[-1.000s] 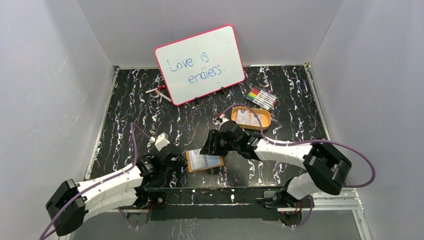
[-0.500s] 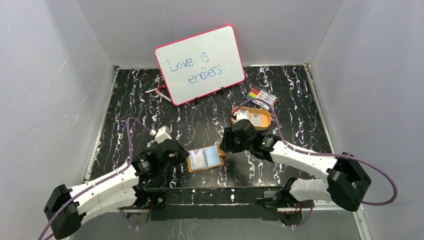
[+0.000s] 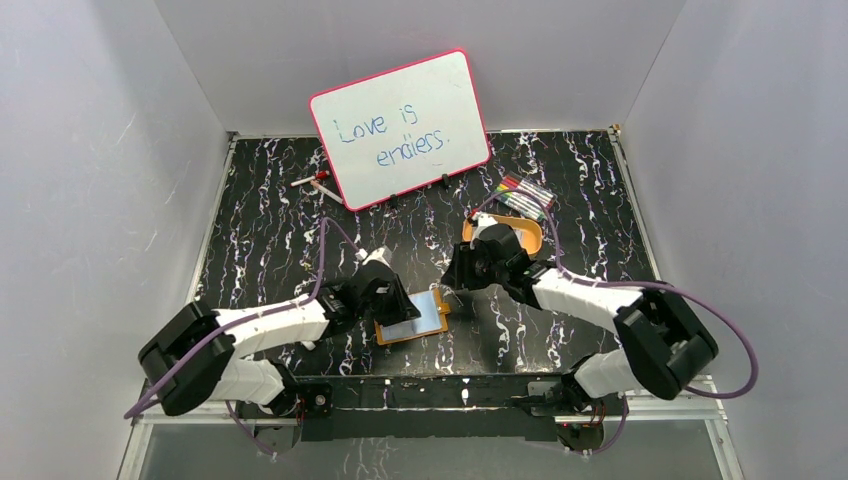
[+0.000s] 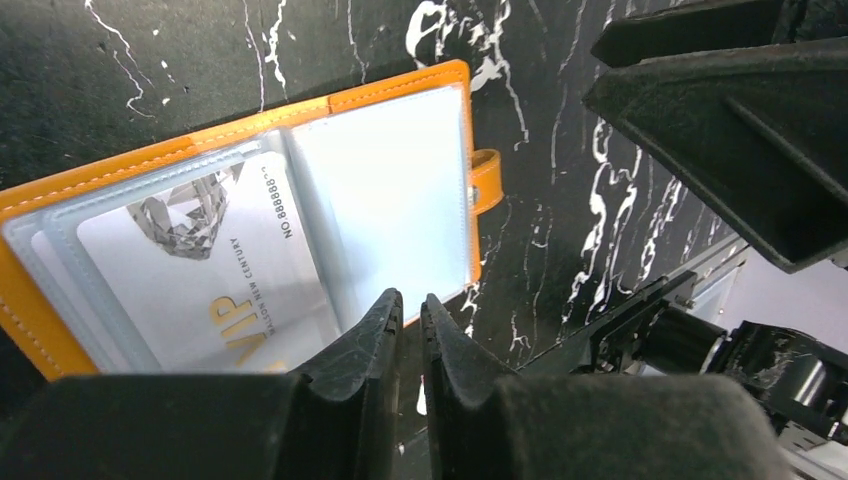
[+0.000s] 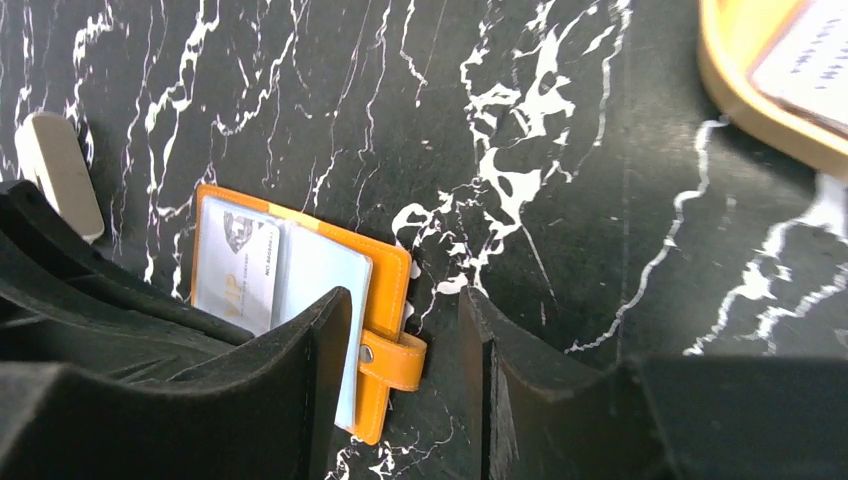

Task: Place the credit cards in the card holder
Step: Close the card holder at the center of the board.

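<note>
The orange card holder (image 3: 420, 318) lies open and flat near the table's front edge, its clear sleeves facing up. One pale credit card (image 4: 190, 270) printed VIP sits in its left sleeve; the right sleeve (image 4: 385, 200) looks empty. My left gripper (image 4: 407, 300) hovers shut over the holder's near edge with nothing between its fingers. My right gripper (image 5: 405, 300) is open and straddles the holder's snap tab (image 5: 395, 360) without touching it. Another credit card (image 5: 810, 60) lies in the orange tray (image 5: 745, 95).
The orange oval tray (image 3: 530, 232) sits behind my right arm. Coloured markers (image 3: 523, 192) lie behind it. A pink-rimmed whiteboard (image 3: 400, 128) leans on the back wall, with a red pen (image 3: 318, 180) to its left.
My left arm has swung right until its gripper is over the card holder. My right gripper has drawn back from over the holder to its right edge, and the holder now lies flat.
</note>
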